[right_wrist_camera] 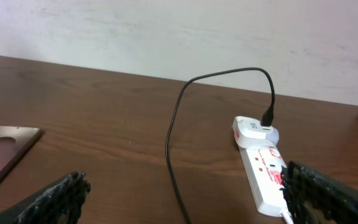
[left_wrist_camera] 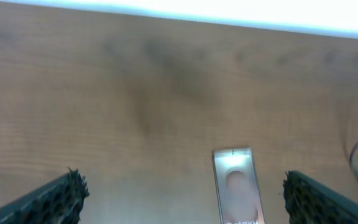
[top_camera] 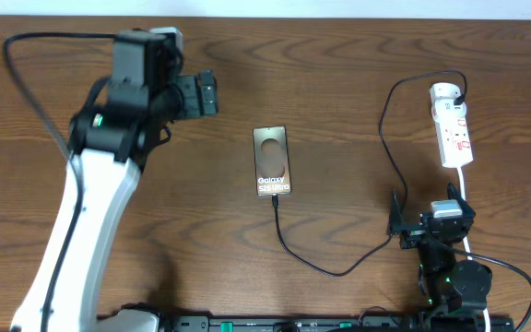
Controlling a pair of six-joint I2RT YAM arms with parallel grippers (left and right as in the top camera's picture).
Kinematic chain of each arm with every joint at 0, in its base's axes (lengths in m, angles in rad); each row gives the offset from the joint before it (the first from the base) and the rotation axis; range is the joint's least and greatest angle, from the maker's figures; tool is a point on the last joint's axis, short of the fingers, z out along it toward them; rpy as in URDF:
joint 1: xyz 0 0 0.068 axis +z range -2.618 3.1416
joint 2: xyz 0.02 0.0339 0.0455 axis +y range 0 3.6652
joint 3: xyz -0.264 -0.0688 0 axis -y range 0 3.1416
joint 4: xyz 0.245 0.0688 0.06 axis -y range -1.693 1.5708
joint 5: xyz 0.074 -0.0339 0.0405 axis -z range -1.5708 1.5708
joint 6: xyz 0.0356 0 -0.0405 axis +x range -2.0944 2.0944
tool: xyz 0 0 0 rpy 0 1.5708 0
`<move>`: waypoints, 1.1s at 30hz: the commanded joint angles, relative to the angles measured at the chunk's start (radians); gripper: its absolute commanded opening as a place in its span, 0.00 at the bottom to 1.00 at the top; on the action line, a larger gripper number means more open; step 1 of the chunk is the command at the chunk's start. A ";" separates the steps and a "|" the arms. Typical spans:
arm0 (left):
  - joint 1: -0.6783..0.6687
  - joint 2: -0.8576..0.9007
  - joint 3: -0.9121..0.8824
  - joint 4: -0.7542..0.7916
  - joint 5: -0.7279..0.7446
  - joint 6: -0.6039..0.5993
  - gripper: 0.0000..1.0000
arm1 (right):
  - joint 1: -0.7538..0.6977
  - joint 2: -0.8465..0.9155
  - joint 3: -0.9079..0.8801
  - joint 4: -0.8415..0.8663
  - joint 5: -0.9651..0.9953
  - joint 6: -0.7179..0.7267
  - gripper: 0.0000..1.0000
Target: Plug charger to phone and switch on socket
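On the table, the rigid socket (top_camera: 454, 129) was seen at far right, the slick flat phone (top_camera: 272, 161) at centre, the limp charger (right_wrist_camera: 168, 149), judged best pinched at its stiff tip, strung between, the left gripper (left_wrist_camera: 179, 186) and right gripper (right_wrist_camera: 185, 186) spread empty.

Grey-brown phone (top_camera: 273, 161), black charger (top_camera: 387, 138), white-red socket (top_camera: 452, 124), brown woodgrain table (top_camera: 339, 74).
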State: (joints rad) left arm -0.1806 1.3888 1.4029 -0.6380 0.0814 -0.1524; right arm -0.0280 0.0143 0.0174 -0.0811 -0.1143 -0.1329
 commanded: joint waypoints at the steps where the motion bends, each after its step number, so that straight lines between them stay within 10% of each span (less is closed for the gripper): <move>1: 0.039 -0.105 -0.134 0.087 -0.037 0.055 0.98 | 0.009 -0.009 -0.006 0.003 0.010 -0.003 0.99; 19: 0.203 -0.914 -1.110 0.669 0.024 0.101 0.98 | 0.009 -0.009 -0.006 0.003 0.010 -0.003 0.99; 33: 0.205 -1.254 -1.376 0.701 0.023 0.247 0.99 | 0.009 -0.009 -0.006 0.003 0.010 -0.003 0.99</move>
State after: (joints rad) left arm 0.0189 0.1688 0.0463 0.0601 0.0994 0.0322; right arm -0.0265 0.0120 0.0158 -0.0788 -0.1112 -0.1329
